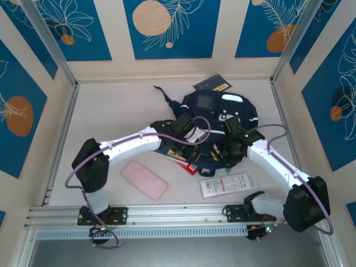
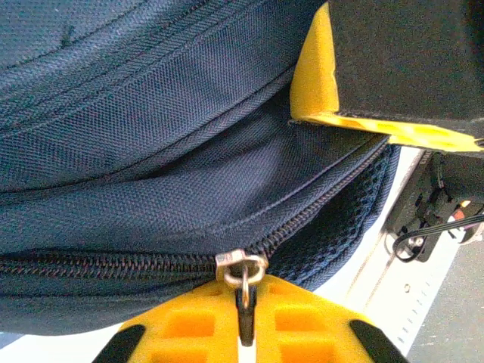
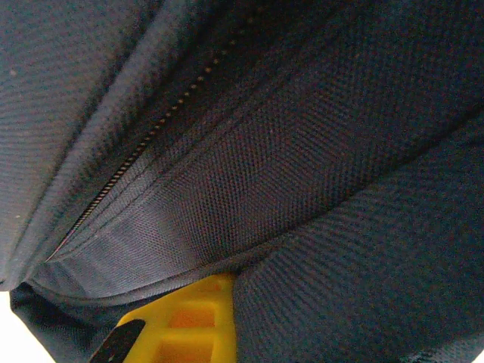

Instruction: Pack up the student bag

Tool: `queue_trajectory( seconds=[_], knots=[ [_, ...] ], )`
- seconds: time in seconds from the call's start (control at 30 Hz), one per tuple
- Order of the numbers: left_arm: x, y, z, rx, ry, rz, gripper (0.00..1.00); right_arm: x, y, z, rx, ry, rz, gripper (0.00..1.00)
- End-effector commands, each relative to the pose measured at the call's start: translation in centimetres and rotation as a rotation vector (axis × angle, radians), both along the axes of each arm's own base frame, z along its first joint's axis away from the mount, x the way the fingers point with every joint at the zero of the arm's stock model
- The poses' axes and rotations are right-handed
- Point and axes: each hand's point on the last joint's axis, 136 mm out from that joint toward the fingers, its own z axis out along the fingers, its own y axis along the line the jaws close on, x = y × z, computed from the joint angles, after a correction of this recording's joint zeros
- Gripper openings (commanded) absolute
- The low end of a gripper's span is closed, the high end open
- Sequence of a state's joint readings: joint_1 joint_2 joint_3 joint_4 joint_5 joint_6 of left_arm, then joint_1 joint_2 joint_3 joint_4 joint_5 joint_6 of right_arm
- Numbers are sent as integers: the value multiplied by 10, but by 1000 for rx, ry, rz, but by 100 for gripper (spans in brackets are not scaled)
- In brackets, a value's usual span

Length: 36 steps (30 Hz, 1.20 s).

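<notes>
The student bag (image 1: 222, 114), dark navy with white stripes and a grey patch, lies flat in the middle of the table. My left gripper (image 2: 246, 293) is at its near left edge, its yellow fingers (image 2: 189, 325) shut on the metal zipper pull (image 2: 242, 268). The zipper reads closed to the left of the slider. My right gripper (image 3: 238, 283) is shut on a fold of the bag's fabric; one yellow finger (image 3: 185, 321) shows and the cloth hides the other. From above, both grippers, left (image 1: 192, 133) and right (image 1: 231, 142), meet over the bag's near edge.
A pink flat case (image 1: 144, 179) lies on the table near the left arm. A white printed packet (image 1: 225, 184) lies in front of the bag, and a red item (image 1: 189, 166) pokes out under its near edge. A dark booklet (image 1: 212, 85) lies behind the bag.
</notes>
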<state>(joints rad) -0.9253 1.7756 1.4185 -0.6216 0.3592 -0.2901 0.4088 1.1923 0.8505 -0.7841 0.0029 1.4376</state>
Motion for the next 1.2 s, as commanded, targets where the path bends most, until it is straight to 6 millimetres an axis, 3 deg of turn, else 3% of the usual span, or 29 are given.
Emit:
queue_trajectory(
  seconds=[0.0, 0.13, 0.27, 0.47, 0.6, 0.73, 1.17],
  knots=[
    [-3, -6, 5, -47, 69, 11, 15, 9, 4, 3, -18, -63, 29, 0],
    [-3, -8, -1, -51, 88, 24, 23, 9, 8, 7, -17, -72, 38, 0],
    [-4, -6, -6, -40, 88, 29, 24, 9, 9, 10, -14, -80, 39, 0],
    [0, 2, -17, 3, 70, 49, 11, 8, 11, 8, -9, -74, 35, 0],
    [9, 12, -12, 21, 32, 77, 0, 8, 8, 8, -30, -83, 42, 0],
    [18, 22, -6, 12, 14, 108, 0, 6, 2, 8, -59, -94, 49, 0],
    [36, 61, -17, 107, -23, 187, 0, 4, -11, 18, -115, -144, 93, 0]
  ],
)
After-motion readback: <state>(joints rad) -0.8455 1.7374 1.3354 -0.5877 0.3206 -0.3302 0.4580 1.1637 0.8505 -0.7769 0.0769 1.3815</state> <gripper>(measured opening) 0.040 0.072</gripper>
